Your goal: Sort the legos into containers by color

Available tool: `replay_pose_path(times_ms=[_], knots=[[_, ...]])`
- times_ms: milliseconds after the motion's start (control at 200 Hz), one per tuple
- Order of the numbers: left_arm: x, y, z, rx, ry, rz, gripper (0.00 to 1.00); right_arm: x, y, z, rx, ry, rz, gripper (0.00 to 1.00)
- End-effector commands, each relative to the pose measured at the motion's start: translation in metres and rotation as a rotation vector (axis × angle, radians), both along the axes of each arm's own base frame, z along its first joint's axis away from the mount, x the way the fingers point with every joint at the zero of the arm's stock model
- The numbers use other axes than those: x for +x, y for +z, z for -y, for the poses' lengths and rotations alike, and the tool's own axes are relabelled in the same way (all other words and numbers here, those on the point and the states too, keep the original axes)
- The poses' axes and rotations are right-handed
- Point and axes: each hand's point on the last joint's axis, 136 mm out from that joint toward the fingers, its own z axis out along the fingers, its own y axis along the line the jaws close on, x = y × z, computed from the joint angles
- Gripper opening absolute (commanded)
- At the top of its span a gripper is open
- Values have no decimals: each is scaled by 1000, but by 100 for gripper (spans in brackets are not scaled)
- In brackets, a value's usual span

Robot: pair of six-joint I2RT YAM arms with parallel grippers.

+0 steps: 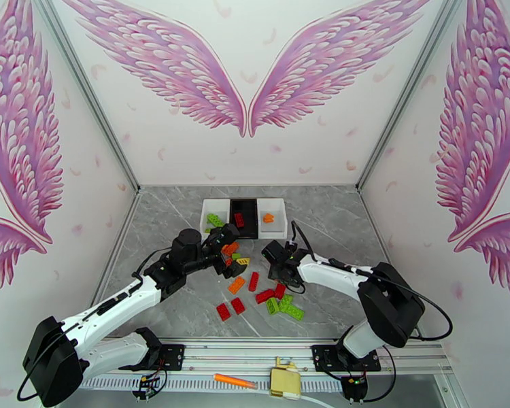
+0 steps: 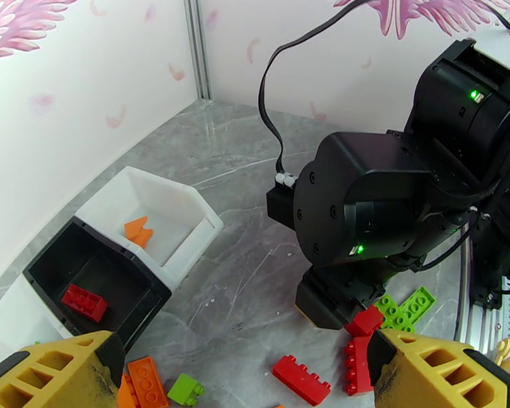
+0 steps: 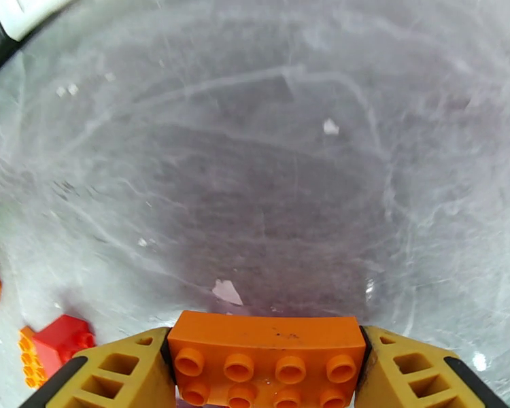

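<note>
In the right wrist view an orange lego (image 3: 266, 355) sits studs-up between my yellow fingers, and both pads press its ends: my right gripper (image 3: 265, 341) is shut on it just above the grey table. From above, that gripper (image 1: 274, 261) is right of the loose pile. My left gripper (image 1: 233, 260) hovers over the pile's far end; its fingers (image 2: 58, 375) stand wide open and hold nothing. Three containers line the back: a white tray (image 1: 207, 222) with green legos, a black tray (image 1: 244, 204) with a red one, and a white tray (image 1: 282, 219) with an orange one.
Loose red (image 1: 223, 311), orange (image 1: 236, 285) and green (image 1: 290, 309) legos lie scattered between the arms. The left wrist view has red bricks (image 2: 301, 379) and the right arm's black wrist (image 2: 370, 212) close ahead. An orange stick (image 1: 234, 381) lies on the front rail.
</note>
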Motion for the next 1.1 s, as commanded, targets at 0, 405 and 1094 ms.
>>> replay_pose_path(times_ms=[0, 405, 1094], knots=[[-2, 4, 1, -11, -5, -1, 99, 20, 41, 2, -33, 40, 125, 61], [-5, 4, -11, -47, 50, -5, 99, 125, 113, -12, 30, 131, 354, 61], [-8, -1, -28, -60, 134, -3, 99, 266, 80, -27, 49, 119, 441, 61]])
